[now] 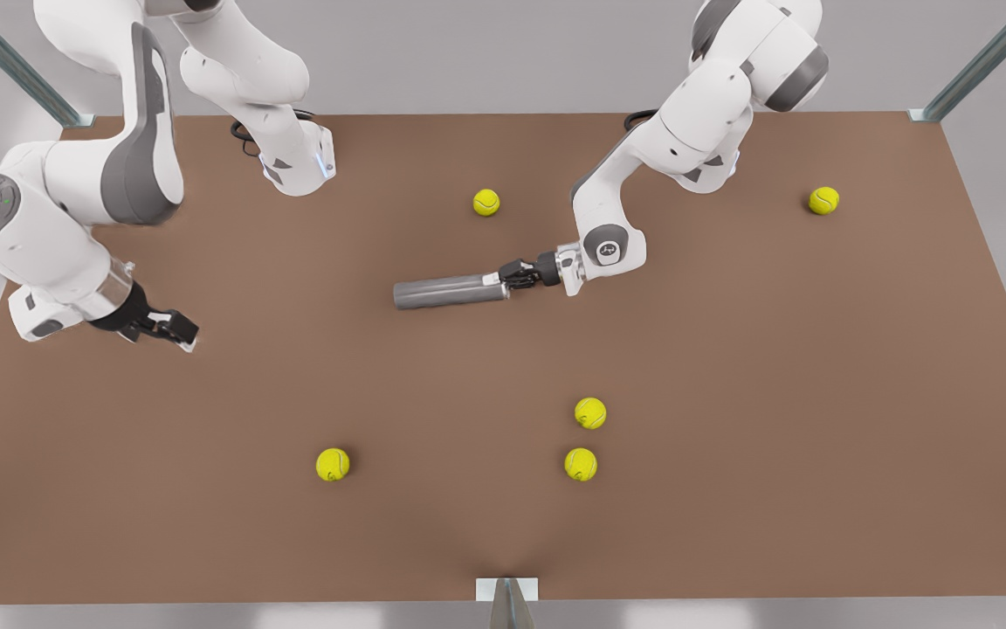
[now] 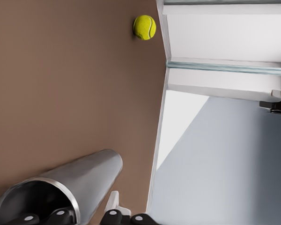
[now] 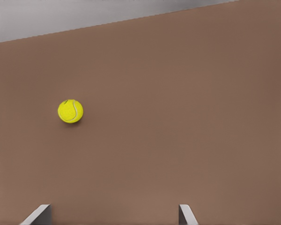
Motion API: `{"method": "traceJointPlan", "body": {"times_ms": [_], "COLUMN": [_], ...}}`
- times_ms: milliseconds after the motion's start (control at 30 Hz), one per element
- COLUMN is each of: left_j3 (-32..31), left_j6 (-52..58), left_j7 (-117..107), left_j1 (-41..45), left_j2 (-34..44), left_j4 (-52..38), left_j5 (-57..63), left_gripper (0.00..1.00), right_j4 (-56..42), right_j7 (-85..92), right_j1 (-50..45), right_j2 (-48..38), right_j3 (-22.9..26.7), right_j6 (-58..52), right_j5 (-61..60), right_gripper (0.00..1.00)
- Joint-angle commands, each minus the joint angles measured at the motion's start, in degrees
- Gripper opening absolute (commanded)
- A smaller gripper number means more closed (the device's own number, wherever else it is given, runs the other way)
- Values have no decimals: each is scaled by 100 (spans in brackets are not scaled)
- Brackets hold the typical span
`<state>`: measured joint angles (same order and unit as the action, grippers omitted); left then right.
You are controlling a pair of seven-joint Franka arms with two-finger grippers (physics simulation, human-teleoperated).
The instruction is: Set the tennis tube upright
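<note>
Jaws of the left gripper [image 1: 510, 275] pinch the silvery rim of the tennis tube [image 1: 446, 292], a matte grey cylinder lying flat at frame centre on the brown table [image 1: 730, 393]; fingertips partly hidden inside. Right gripper [image 1: 178, 332], mid-left, waits, fingers spread, empty. Yellow balls [image 1: 333, 464] lie scattered.

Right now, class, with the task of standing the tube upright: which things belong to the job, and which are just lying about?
Belongs to the job:
- tennis tube, lying flat
- left hand, gripping its open rim

Lying about:
- five tennis balls scattered on the table
- right hand, open, waiting
</note>
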<state>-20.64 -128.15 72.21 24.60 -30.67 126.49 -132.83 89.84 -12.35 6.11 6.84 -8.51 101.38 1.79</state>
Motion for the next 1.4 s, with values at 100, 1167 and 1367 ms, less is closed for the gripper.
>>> {"method": "traceJointPlan", "body": {"times_ms": [100, 1167, 1367], "left_j3": [-1, 526, 983], "left_j6": [-17, -1485, -773], "left_j7": [-76, -7238, -8873], "left_j1": [0, -44, -52], "left_j2": [-9, 2338, 2803], "left_j4": [-2, 33, 7], "left_j5": [-24, 5970, 8123], "left_gripper": [22, 21, 21], "right_j4": [-731, -714, -714], "right_j7": [857, 857, 848], "right_j1": [-58, 4, 4], "right_j2": [476, 555, 555], "right_j3": [-19, -2, -2], "right_j6": [-690, -690, -690], "right_j5": [225, 172, 172], "right_gripper": [100, 100, 100]}}
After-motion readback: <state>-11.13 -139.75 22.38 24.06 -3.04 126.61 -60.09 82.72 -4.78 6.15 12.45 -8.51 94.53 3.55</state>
